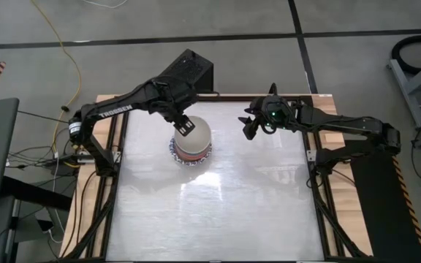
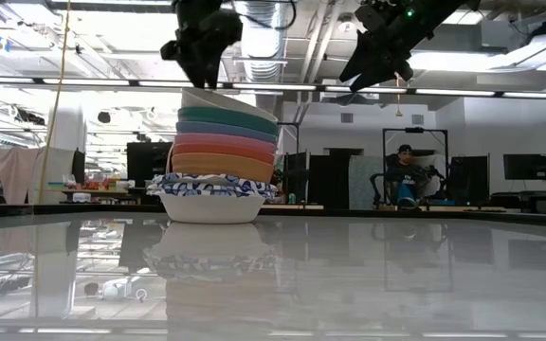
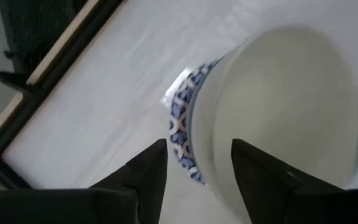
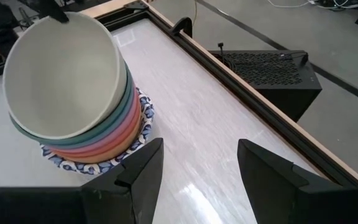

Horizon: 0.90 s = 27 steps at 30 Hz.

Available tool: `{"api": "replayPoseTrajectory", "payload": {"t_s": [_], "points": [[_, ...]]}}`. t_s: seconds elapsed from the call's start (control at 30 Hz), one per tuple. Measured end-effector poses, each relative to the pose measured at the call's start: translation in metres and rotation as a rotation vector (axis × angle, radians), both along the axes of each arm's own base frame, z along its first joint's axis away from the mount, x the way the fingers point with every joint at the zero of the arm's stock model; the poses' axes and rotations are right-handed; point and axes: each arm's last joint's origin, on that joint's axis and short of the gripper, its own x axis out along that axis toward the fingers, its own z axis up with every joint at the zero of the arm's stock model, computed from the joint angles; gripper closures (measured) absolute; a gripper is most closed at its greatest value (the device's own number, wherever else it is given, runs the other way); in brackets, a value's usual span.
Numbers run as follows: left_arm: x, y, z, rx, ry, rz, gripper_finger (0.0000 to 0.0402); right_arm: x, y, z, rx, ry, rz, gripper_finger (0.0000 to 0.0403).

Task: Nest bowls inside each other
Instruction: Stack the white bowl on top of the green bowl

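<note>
Standing in one nested stack (image 1: 191, 142), the bowls sit toward the far left of the table (image 1: 218, 212).
The cream bowl (image 4: 64, 74) lies tilted on top, above green, blue, pink and orange bowls on blue-rimmed white ones. The left gripper (image 1: 183, 124) hangs over its far rim, fingers apart, gripping nothing. The right gripper (image 1: 252, 124), well to the right, hangs above the table with fingers apart.
</note>
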Motion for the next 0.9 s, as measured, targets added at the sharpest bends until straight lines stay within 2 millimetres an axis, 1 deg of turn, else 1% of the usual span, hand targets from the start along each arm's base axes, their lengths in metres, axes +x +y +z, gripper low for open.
{"api": "replayPoseTrajectory", "payload": {"t_s": [0.2, 0.27, 0.33, 0.37, 0.43, 0.47, 0.5, 0.53, 0.6, 0.67, 0.83, 0.9], "points": [[-0.002, -0.001, 0.026, 0.026, -0.074, -0.027, 0.0233, 0.000, 0.000, 0.000, -0.009, 0.006, 0.007, 0.0175], [-0.003, -0.001, 0.033, 0.049, -0.120, -0.023, 0.0241, 0.000, 0.000, 0.000, -0.009, 0.006, 0.008, 0.0175], [-0.003, -0.004, 0.046, 0.064, -0.237, -0.038, 0.0265, 0.000, 0.000, 0.000, -0.010, 0.007, 0.008, 0.0175], [-0.003, -0.005, 0.055, 0.071, -0.310, -0.065, 0.0284, 0.000, 0.000, 0.000, -0.010, 0.007, 0.008, 0.0175], [-0.008, -0.008, 0.067, 0.081, -0.386, -0.118, 0.0338, 0.000, 0.000, 0.000, -0.011, 0.007, 0.009, 0.0175], [-0.012, -0.009, 0.069, 0.076, -0.383, -0.124, 0.0366, 0.000, 0.000, 0.000, -0.011, 0.008, 0.009, 0.0175], [-0.016, -0.007, 0.069, 0.071, -0.368, -0.115, 0.0383, 0.000, 0.000, 0.000, -0.010, 0.008, 0.009, 0.0175], [-0.020, -0.004, 0.068, 0.062, -0.348, -0.100, 0.0389, 0.000, 0.000, 0.000, -0.011, 0.007, 0.009, 0.0175], [-0.024, 0.001, 0.064, 0.042, -0.309, -0.074, 0.0396, 0.000, 0.000, 0.000, -0.011, 0.007, 0.009, 0.0175], [-0.023, 0.006, 0.061, 0.001, -0.308, -0.083, 0.0400, 0.000, 0.000, 0.000, -0.011, 0.007, 0.009, 0.0175], [-0.013, 0.008, 0.054, -0.091, -0.335, -0.197, 0.0401, 0.000, 0.000, 0.000, -0.011, 0.007, 0.009, 0.0175], [-0.013, 0.012, 0.054, -0.132, -0.356, -0.218, 0.0401, 0.000, 0.000, 0.000, -0.010, 0.007, 0.008, 0.0175]]}}
